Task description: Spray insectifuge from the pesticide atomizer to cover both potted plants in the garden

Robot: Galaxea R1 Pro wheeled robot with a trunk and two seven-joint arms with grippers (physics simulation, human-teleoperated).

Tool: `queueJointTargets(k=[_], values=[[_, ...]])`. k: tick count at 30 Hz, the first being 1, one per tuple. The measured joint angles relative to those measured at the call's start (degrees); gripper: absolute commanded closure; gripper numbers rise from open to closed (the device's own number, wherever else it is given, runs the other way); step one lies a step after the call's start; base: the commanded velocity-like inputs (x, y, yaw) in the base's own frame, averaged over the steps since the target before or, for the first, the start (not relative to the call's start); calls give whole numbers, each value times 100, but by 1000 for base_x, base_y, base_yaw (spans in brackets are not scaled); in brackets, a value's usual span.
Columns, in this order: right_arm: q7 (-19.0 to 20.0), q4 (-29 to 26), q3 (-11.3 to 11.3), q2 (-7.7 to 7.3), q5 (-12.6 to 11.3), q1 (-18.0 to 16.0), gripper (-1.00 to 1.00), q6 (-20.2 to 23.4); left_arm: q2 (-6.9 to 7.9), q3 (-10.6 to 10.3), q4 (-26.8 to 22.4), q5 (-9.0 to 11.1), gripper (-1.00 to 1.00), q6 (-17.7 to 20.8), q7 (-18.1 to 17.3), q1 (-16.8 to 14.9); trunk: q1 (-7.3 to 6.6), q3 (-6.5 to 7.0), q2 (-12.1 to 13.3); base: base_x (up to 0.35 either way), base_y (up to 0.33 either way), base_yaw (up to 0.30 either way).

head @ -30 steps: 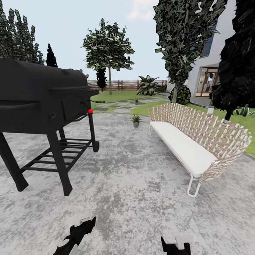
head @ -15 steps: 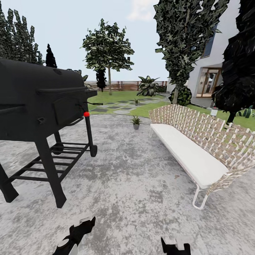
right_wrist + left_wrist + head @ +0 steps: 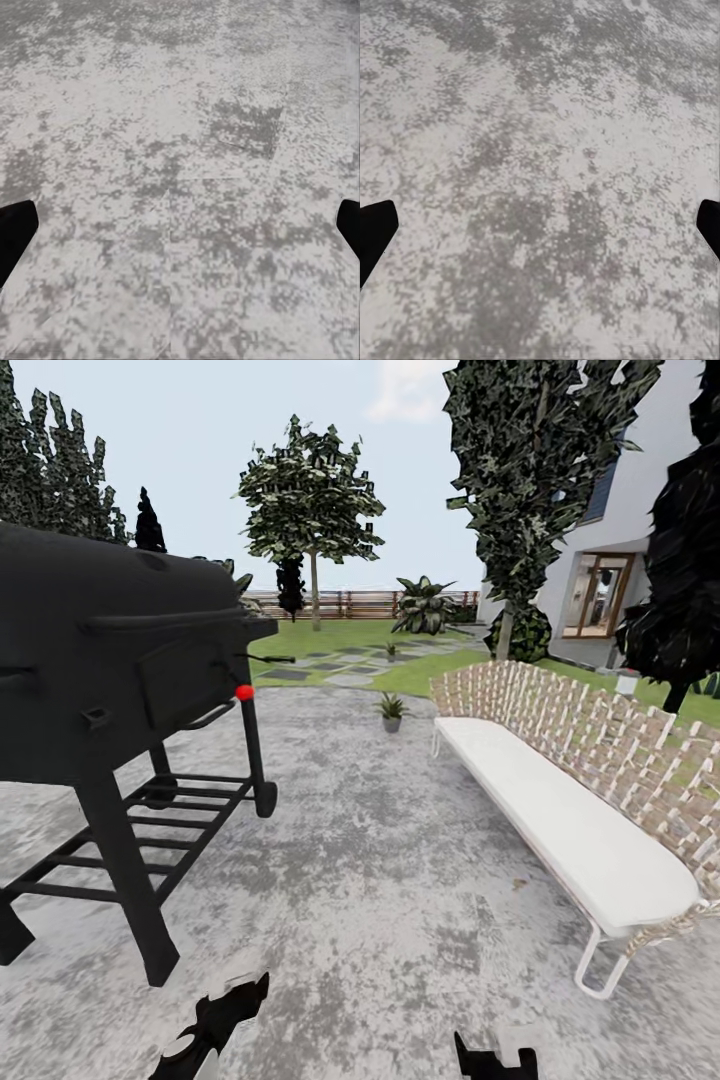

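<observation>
You face two potted plants (image 3: pixel 391 710) (image 3: pixel 390 650), one grill (image 3: pixel 110 660) and one sofa (image 3: pixel 580 800). Both tools, left (image 3: pixel 540 225) and right (image 3: pixel 180 225), gape wide and hold nothing.

Grey mottled paving (image 3: pixel 380 880) spreads across the ground, speckled light and dark. Black grill (image 3: pixel 110 690) stands on it toward the paving's left side, legs and one wheel touching the surface. White-cushioned woven bench (image 3: pixel 570 800) stands along the right side, thin white legs on the paving. Small potted plant (image 3: pixel 391 710) sits on the paving near its far edge, just beside the bench's far end. Beyond that edge, lawn (image 3: pixel 420 672) with flat stepping stones (image 3: pixel 330 660); second small potted plant (image 3: pixel 390 651) stands among them, well apart from the first. Both wrist views: bare mottled paving beneath.
</observation>
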Motion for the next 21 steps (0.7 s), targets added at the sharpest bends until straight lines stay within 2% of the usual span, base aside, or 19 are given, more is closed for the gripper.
queueJointTargets(k=[8, 21], values=[[3, -1, 2, 0, 10, 0, -100, 1, 0, -6, 6, -4, -100, 0, -7, 0, 0, 1, 0, 330, -55, 2], [3, 5, -25, 0, -4, 0, -100, 1, 0, -8, 5, -4, -100, -1, -10, 0, 0, 1, 0, 329, -176, 0]])
